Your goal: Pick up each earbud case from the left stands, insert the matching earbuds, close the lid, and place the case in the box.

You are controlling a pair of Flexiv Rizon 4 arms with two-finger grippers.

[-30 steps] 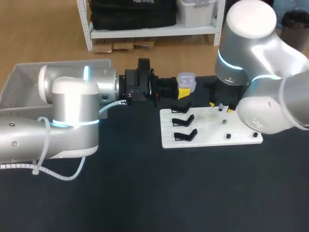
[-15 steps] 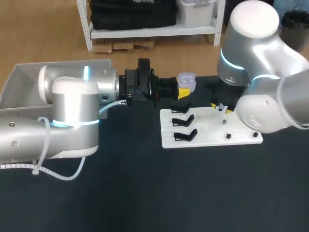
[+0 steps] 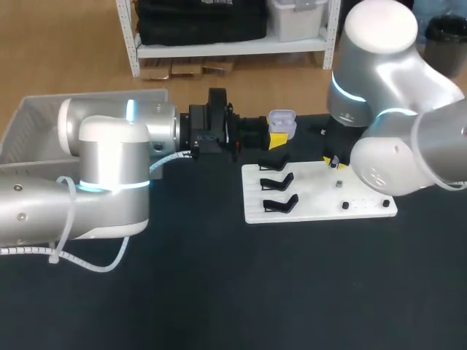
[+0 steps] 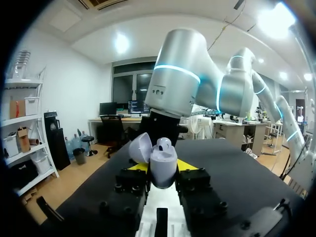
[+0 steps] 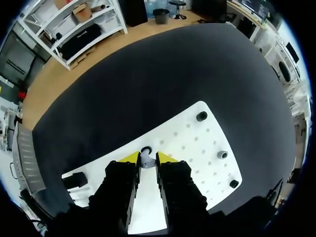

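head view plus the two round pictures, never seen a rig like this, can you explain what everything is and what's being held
Two silver robot arms work at a black table. The head view looks down from above; each round picture comes from a camera on one arm's wrist. The left arm's fingers hold an open lilac earbud case. The right arm's fingers pinch a small earbud over a white board with black stands. A grey box sits at the left.

Earbud case (image 4: 163,165) and earbud (image 5: 146,159) look glossy plastic, table (image 3: 219,292) matt.
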